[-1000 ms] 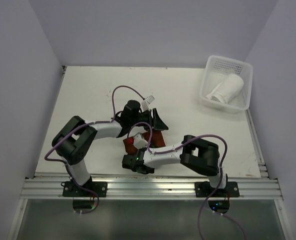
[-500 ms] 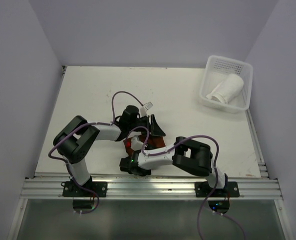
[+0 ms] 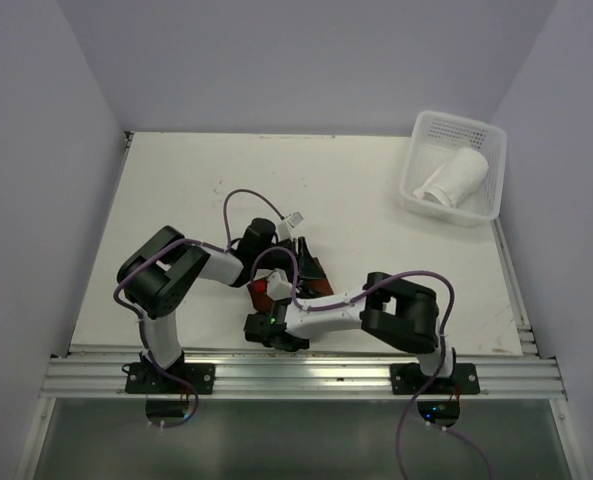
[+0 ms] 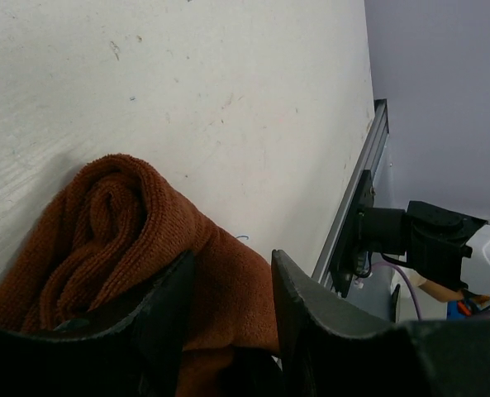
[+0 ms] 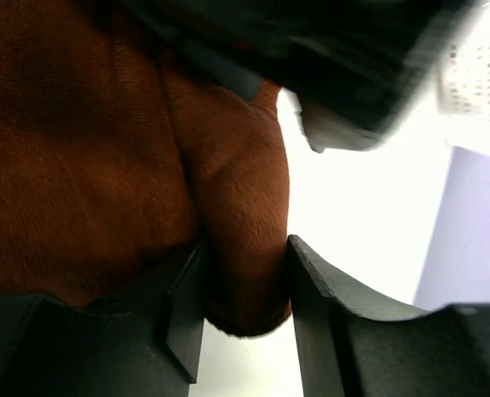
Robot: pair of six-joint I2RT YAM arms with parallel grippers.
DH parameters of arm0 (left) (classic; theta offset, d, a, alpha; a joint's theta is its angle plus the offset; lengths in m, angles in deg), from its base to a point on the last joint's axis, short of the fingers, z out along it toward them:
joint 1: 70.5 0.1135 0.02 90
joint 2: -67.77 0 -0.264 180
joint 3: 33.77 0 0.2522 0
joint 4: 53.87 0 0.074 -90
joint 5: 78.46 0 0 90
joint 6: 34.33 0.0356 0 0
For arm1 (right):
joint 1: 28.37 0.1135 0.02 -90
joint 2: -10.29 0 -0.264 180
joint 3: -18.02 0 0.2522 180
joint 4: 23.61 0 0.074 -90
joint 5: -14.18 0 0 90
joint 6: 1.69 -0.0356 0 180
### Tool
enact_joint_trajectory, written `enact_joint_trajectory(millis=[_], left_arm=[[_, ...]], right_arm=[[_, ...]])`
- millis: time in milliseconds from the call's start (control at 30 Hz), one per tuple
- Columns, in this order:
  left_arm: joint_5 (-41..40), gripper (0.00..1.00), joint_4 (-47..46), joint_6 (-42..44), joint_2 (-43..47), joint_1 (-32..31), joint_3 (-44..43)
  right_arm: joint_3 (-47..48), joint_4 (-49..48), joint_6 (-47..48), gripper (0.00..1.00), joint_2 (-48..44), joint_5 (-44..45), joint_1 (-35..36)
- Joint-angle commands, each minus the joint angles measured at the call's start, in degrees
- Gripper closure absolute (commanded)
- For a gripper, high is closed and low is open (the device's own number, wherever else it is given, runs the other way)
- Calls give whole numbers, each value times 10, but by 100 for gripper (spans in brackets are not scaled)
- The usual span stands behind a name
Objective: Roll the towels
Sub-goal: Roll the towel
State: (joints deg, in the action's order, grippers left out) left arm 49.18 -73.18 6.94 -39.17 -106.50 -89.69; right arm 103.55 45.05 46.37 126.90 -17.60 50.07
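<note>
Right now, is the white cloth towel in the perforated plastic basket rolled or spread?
Rolled: the white cloth towel lies as a compact cylinder inside the perforated plastic basket.

White table (image 3: 176,190) bears rust towel (image 3: 264,290); basket (image 3: 461,122) (far right).

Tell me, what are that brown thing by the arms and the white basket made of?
The brown towel looks like soft knitted or terry cloth: matte, ribbed texture, slumping folds. The basket is likely plastic: smooth white walls with regular rows of holes.
</note>
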Motion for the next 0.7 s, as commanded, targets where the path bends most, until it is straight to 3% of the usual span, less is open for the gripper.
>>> enact_joint_trajectory(millis=[0,133,267,433,667], left_arm=[[-39,52,28,41,-21,7,27],[-39,52,27,40,-18,6,26],[-40,52,26,37,-13,7,27],[-40,53,23,34,-8,6,28],[-37,53,22,29,5,6,31]], right_arm=[[-30,-29,-39,54,-101,-16,0],[-87,-95,-23,51,-203,-66,0],[-174,-257,31,48,-328,-166,-2],[-255,-339,20,38,-428,-273,-36],[-362,-462,-13,38,-512,-460,-219]])
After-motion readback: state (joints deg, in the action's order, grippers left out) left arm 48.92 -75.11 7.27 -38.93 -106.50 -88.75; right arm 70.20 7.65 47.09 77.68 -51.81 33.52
